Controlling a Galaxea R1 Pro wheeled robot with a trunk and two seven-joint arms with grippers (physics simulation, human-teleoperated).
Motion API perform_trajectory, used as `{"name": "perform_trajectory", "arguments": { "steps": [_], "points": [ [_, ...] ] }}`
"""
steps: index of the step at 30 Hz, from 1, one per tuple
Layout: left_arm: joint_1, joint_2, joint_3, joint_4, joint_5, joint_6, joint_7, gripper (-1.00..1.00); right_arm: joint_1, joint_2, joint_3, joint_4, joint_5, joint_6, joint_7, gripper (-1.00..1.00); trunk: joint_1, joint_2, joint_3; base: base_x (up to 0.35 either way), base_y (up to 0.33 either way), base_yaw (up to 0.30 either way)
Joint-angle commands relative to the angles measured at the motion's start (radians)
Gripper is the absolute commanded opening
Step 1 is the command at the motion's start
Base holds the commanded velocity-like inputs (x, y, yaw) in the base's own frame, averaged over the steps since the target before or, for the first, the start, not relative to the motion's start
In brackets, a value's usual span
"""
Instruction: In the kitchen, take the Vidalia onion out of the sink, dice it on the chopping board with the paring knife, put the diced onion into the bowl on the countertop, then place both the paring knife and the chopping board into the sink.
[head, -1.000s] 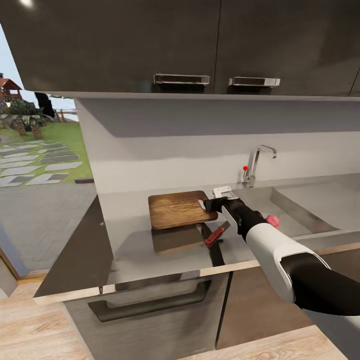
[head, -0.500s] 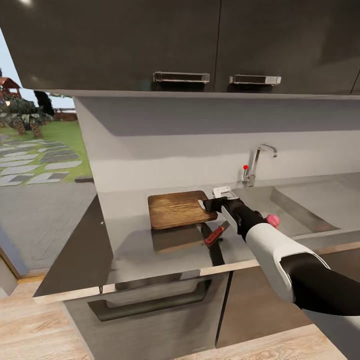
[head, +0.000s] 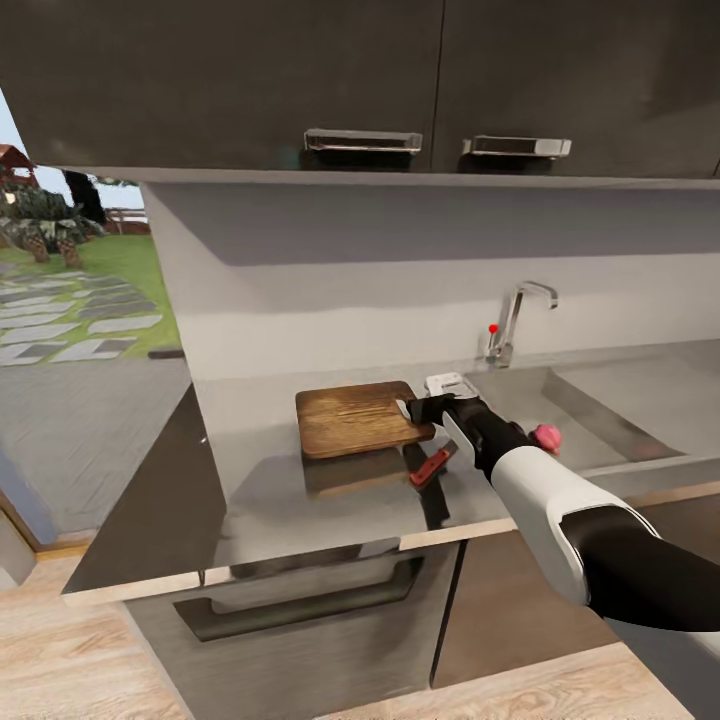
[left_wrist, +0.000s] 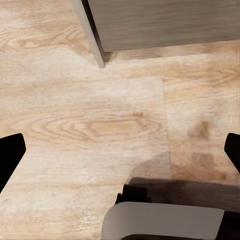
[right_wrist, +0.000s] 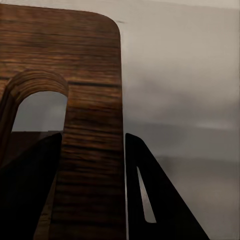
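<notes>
Step in hand: the right gripper (head: 412, 408) clamps the handle end of the chopping board (head: 355, 417), one finger through the oblong slot and the other outside the board's edge, as the right wrist view shows. The board appears lifted clear of the tabletop (head: 270, 490), with its shadow lying below it. This looks like holding the board over the tabletop, not carrying it to the sink (head: 640, 405).

Board's axis: the long side runs left to right across the tabletop, roughly level, with the slotted end pointing toward the sink and the far end toward the open garden side.

Paring knife: the red-handled paring knife (head: 432, 467) lies on the tabletop just below and in front of the gripped end, angled, apart from the board.

Next move, by judgement: set the board down on the tabletop, ready for dicing the onion, keeping it level; the knife is not yet in the sink.

Left gripper: the left gripper (left_wrist: 120, 152) hangs over the wooden floor (left_wrist: 75, 125), fingers spread wide and holding nothing.
</notes>
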Motion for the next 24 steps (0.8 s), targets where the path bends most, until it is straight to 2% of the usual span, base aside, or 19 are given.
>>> {"name": "perform_trajectory", "arguments": {
  "steps": [1, 9, 24],
  "points": [
    [0.001, 0.000, -0.001, -0.002, 0.006, -0.001, 0.000, 1.00, -0.001, 0.000, 0.003, -0.002, -0.002, 0.005, 0.003, -1.00, 0.000, 0.000, -0.002, 0.114, 0.000, 0.000],
    [0.001, 0.000, -0.001, -0.002, 0.006, -0.001, 0.000, 1.00, -0.001, 0.000, 0.003, -0.002, -0.002, 0.005, 0.003, -1.00, 0.000, 0.000, -0.014, 0.177, 0.000, 0.000],
    [0.001, 0.000, -0.001, -0.002, 0.006, -0.001, 0.000, 1.00, -0.001, -0.001, 0.003, -0.002, -0.002, 0.005, 0.003, -1.00, 0.000, 0.000, -0.020, 0.014, 0.000, 0.000]
  ]
}}
